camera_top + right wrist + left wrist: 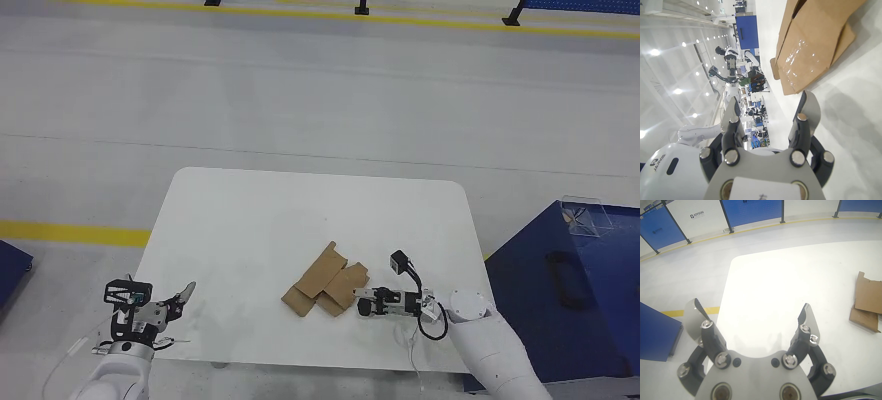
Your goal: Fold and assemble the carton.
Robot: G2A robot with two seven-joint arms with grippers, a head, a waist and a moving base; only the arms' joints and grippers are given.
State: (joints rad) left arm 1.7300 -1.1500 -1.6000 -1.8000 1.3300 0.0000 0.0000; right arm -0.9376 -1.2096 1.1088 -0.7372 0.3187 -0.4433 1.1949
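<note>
White table (pixel 300 210), blue cabinet (pixel 565 300)

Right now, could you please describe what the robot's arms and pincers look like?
Both arms are white-shelled. The left pincer and right pincer match: curved silver fingers with black ribbed pads, black linkages, silver bolts, grey base plate. A black cable loops at the right wrist.

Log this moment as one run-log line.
carton: unassembled, lying on table | right gripper: open, beside carton's edge, nothing held | left gripper: open, apart from carton, near table edge
</note>
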